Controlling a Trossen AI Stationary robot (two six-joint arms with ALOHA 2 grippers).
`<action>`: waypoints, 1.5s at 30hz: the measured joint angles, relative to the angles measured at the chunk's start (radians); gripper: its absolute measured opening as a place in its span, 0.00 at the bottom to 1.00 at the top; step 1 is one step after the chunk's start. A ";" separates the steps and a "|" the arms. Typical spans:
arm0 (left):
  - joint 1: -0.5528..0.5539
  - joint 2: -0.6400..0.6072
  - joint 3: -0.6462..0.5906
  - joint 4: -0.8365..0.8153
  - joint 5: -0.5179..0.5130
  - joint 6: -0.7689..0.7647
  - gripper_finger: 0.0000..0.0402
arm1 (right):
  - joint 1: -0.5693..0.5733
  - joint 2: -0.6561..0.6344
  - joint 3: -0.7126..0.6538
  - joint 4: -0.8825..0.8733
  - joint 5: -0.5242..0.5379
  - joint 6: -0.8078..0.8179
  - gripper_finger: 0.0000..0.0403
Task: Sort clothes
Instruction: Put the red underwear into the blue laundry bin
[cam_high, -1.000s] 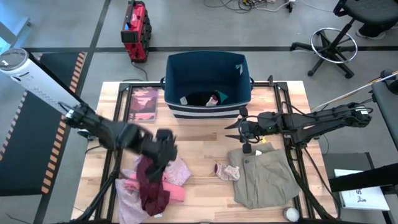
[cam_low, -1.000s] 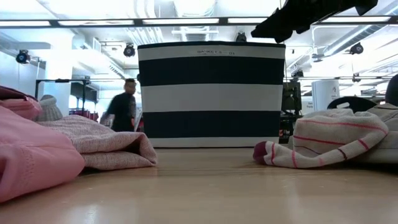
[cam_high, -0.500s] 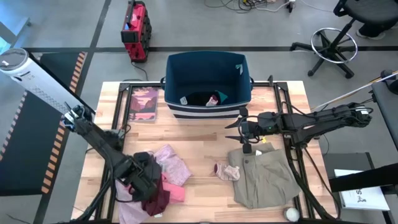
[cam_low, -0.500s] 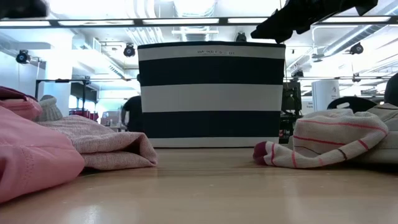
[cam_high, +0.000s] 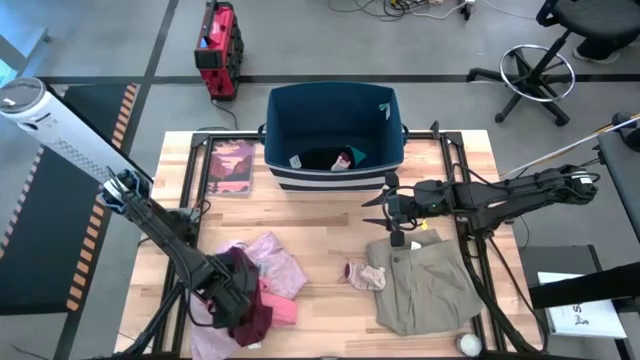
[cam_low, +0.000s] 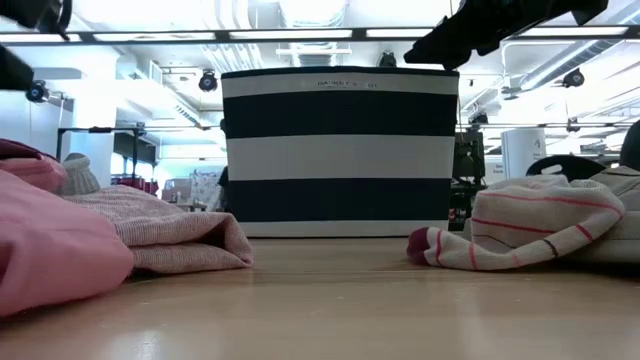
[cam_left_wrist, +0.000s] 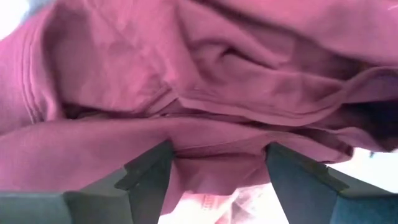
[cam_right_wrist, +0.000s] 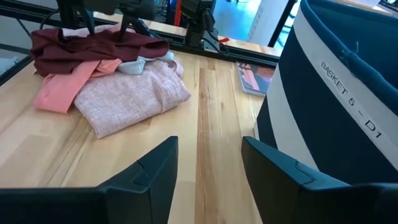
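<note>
A maroon garment (cam_high: 252, 312) lies on a pile of pink pieces (cam_high: 205, 322) at the table's near left, beside a speckled pink piece (cam_high: 277, 265). My left gripper (cam_high: 232, 288) is down on the maroon garment (cam_left_wrist: 199, 74), fingers open. My right gripper (cam_high: 372, 207) hangs open and empty in front of the bin. A beige striped piece (cam_high: 366, 275) and a khaki-grey garment (cam_high: 425, 285) lie flat on the near right. Black, teal and pink pieces (cam_high: 338, 158) lie in the bin. My left gripper comes down on the maroon garment from above, near the garment's left edge. Its open fingers (cam_left_wrist: 149, 177) stand on either side of a rumpled ridge of the cloth (cam_left_wrist: 217, 146), which bulges between them. The garment lies on the pink pile, slack. One layer or several, I cannot tell.
The navy bin with white stripes (cam_high: 335, 180) stands at the table's far middle; it fills the low view's centre (cam_low: 340, 150). A pink-covered book (cam_high: 232, 167) lies left of it. Bare wood shows between the pink pile and the striped piece.
My left gripper has swung quickly toward the table's near edge and a little left, and down onto the maroon garment. The speckled pink piece it had been over now shows fully. My right arm has kept still.
</note>
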 joint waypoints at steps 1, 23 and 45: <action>0.000 0.000 -0.009 0.001 0.000 0.001 0.60 | 0.000 0.000 0.000 -0.001 0.000 0.001 0.40; 0.008 -0.016 0.146 -0.007 -0.281 0.090 0.01 | 0.000 0.000 0.000 0.002 0.000 0.004 0.30; 0.438 -0.183 0.376 0.323 -0.787 0.812 0.00 | 0.000 0.000 0.000 0.003 0.000 -0.015 0.18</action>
